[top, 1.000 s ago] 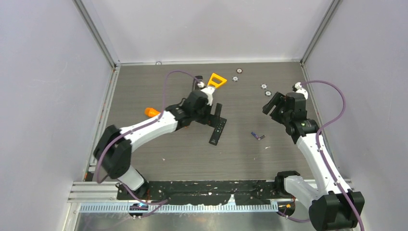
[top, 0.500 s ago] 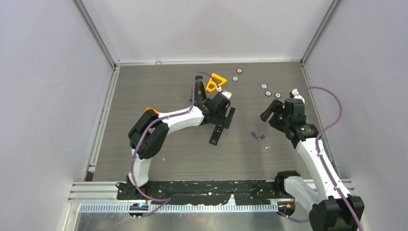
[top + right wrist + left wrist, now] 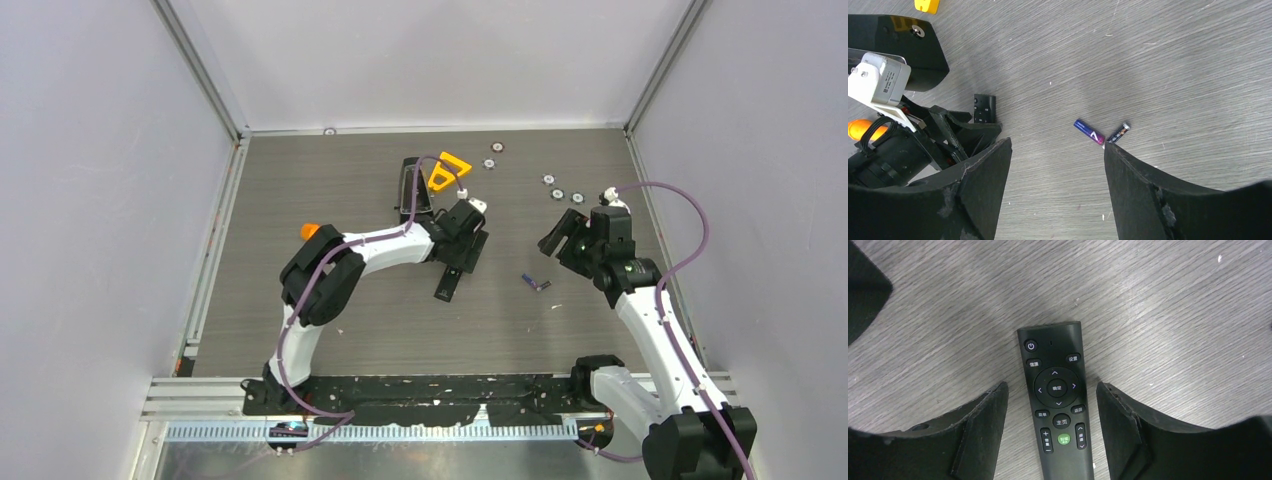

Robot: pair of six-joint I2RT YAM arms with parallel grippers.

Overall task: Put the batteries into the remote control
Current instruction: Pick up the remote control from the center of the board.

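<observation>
The remote control (image 3: 449,282) lies flat in mid-table, button side up. My left gripper (image 3: 467,248) is open and hangs right over its far end. In the left wrist view the remote (image 3: 1060,415) runs between my two spread fingers (image 3: 983,425), untouched, with its power-button end past the tips of the left gripper (image 3: 1050,387). Two batteries (image 3: 535,283) lie touching in a V on the table right of the remote. My right gripper (image 3: 558,232) is open and empty above and behind them. The right wrist view shows them (image 3: 1089,131) just ahead of its right finger (image 3: 1138,185).
A wider black case (image 3: 411,188) and an orange triangular piece (image 3: 447,170) lie behind the left gripper. An orange object (image 3: 310,231) sits by the left arm. Several small silver discs (image 3: 557,192) are scattered at the back right.
My left gripper has come down over the remote, uncovering more of the black case behind it. My right gripper has shifted slightly left and nearer. The remote and batteries have not moved.
</observation>
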